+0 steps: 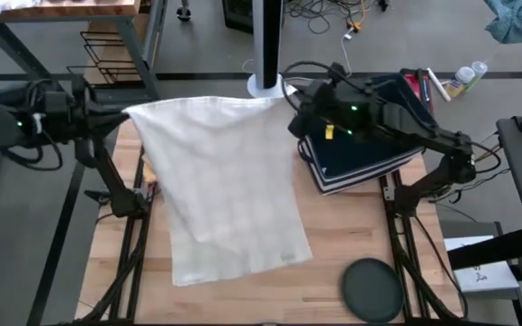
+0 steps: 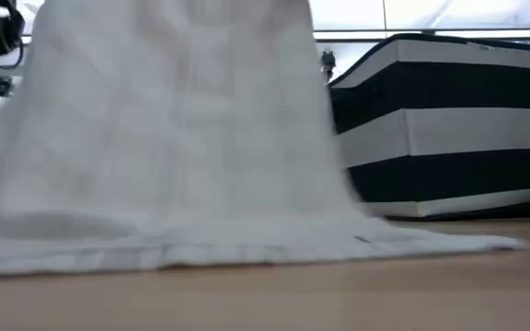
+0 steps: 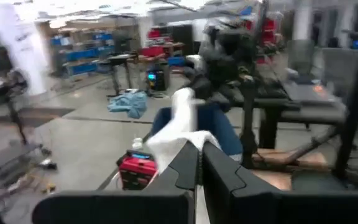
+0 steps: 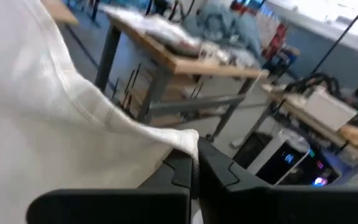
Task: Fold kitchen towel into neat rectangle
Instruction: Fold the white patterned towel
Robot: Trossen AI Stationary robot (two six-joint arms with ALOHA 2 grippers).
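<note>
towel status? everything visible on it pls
The white kitchen towel looks like thin woven cloth with a faint check pattern and a hemmed edge. It is unfolded, held up by its two far corners: the left gripper is shut on one corner, the right gripper on the other. From there it slopes down, and its near edge lies on the wooden table, slightly rumpled. In the low view it hangs like a curtain beside the striped fabric bin; contact with that bin is unclear.

A white kitchen towel [image 1: 220, 190], faintly checked, hangs unfolded between my 2 grippers. My left gripper [image 1: 127, 113] and right gripper [image 1: 290, 107] pinch its 2 upper corners; its lower edge lies crumpled on the wooden table [image 1: 333, 235] below them.
</note>
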